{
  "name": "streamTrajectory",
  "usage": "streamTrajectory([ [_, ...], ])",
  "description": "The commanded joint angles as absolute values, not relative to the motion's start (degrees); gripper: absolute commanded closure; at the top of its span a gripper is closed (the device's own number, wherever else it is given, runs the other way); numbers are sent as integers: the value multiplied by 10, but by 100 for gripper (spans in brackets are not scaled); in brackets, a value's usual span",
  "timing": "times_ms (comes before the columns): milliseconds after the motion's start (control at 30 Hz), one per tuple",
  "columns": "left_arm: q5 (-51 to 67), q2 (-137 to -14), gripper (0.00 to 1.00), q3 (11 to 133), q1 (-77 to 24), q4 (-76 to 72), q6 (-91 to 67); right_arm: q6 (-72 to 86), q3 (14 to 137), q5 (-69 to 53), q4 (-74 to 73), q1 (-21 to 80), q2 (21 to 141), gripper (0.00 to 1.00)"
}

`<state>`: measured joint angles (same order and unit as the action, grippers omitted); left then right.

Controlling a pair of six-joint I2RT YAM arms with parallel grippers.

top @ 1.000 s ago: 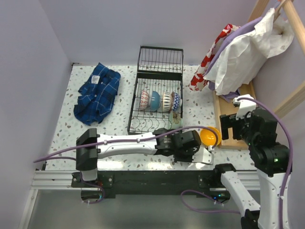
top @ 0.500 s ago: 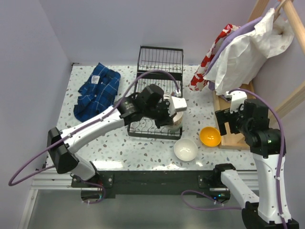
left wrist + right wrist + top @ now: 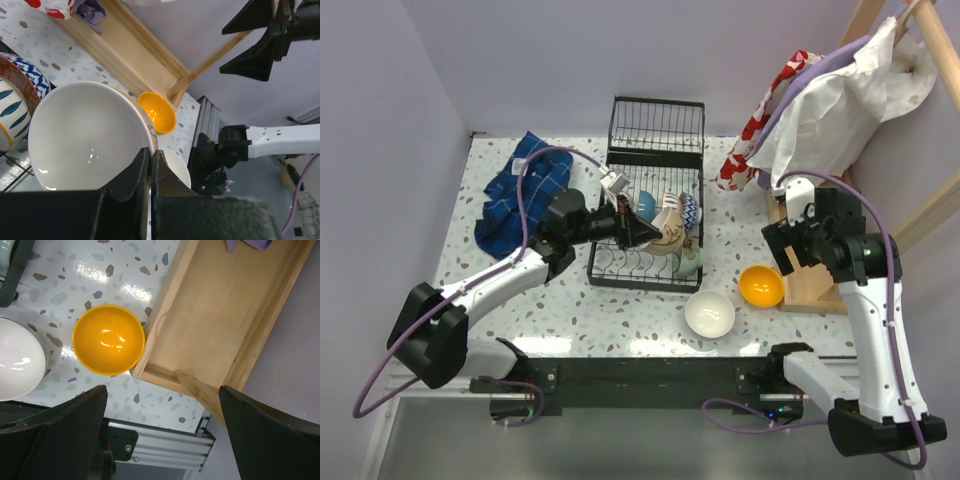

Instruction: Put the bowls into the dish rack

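Our left claw [image 3: 150,156] is pinched tight on the rim of a glossy white ceramic bowl [image 3: 85,135], holding it over the black wire dish rack [image 3: 657,128], close beside the patterned bowls [image 3: 688,208] standing in its tines. Our right claw [image 3: 162,390] gapes wide and holds nothing, above the small orange bowl [image 3: 108,339] on the speckled surface [image 3: 60,295].

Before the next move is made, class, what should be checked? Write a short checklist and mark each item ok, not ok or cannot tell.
1. Left gripper shut on the rim of the cream round bowl: ok.
2. Held bowl over the black wire dish rack: ok.
3. Free slot in the rack beneath it: cannot tell.
4. Right gripper open and away from the rack: ok.
5. Orange round bowl and white round bowl loaded: not ok, both sit on the speckled table.
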<state>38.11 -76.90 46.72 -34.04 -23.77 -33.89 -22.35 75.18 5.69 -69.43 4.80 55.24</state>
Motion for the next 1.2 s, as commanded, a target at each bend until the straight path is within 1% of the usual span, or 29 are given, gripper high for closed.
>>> streamTrajectory([
  [0,401,-789,100,427,-309,-523,-516,-253,785,83,-705,47,559,2],
  [100,372,-807,100,386,-300,-584,-581,-260,790,83,-716,47,567,2],
  [167,335,-806,100,356,-297,-590,-593,-262,793,85,-722,47,570,2],
  [400,302,-834,100,317,-294,-603,-657,-264,795,84,-728,47,581,2],
  [767,270,-927,100,323,-298,-592,-741,-264,775,85,-726,47,576,2],
  [967,260,-947,100,337,-313,-579,-773,-265,770,87,-729,47,574,2],
  [1167,254,-942,100,351,-320,-574,-790,-267,773,86,-733,47,580,3],
])
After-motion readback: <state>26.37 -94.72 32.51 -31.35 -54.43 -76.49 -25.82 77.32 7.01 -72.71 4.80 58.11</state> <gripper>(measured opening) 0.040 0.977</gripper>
